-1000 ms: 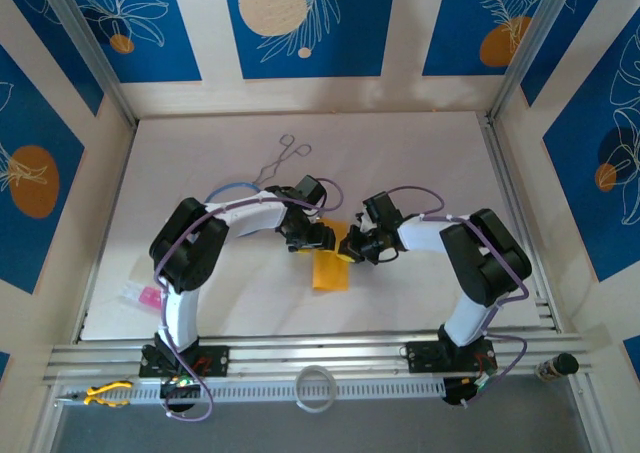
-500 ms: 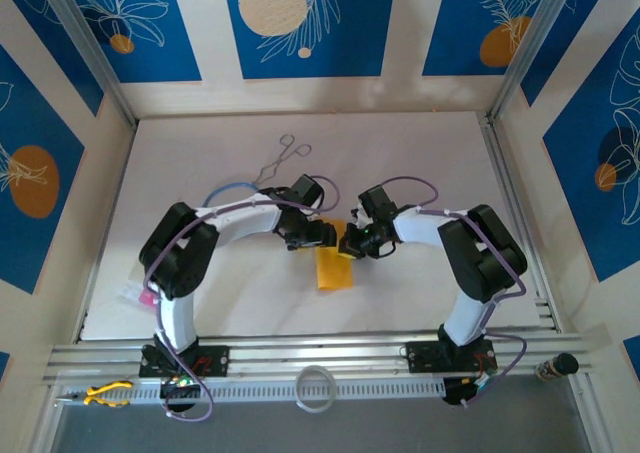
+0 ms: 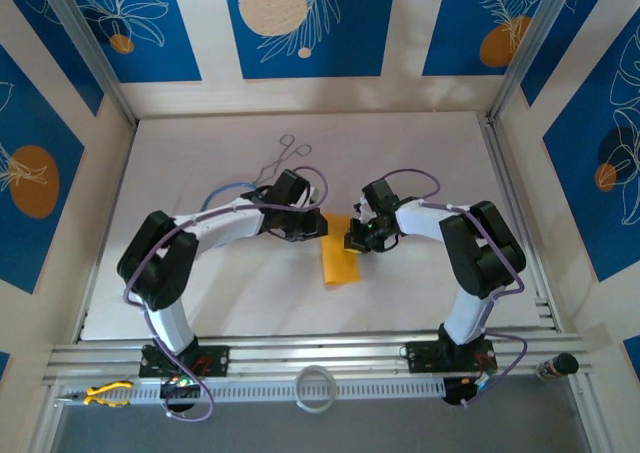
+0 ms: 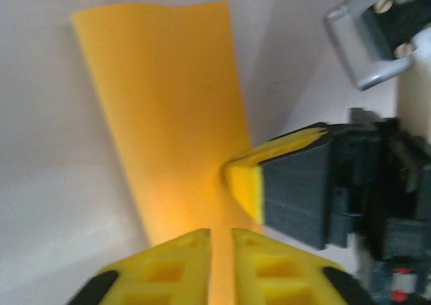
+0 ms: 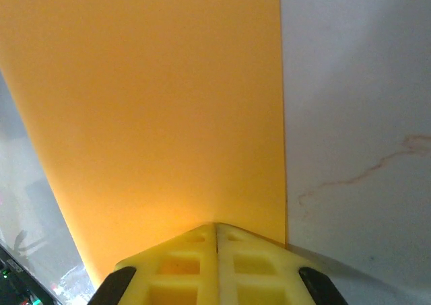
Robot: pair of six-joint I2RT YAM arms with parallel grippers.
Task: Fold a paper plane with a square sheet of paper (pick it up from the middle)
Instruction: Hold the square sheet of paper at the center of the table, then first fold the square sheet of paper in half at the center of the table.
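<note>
The left tool [image 4: 221, 246] is raised and empty, while the right tool [image 5: 215, 232] is shut on the folded paper [image 3: 340, 265], probably to steady it for creasing.

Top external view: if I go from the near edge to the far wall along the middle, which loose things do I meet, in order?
white ring on the near rail → orange-yellow sheet of paper → metal forceps on the table's far part
</note>
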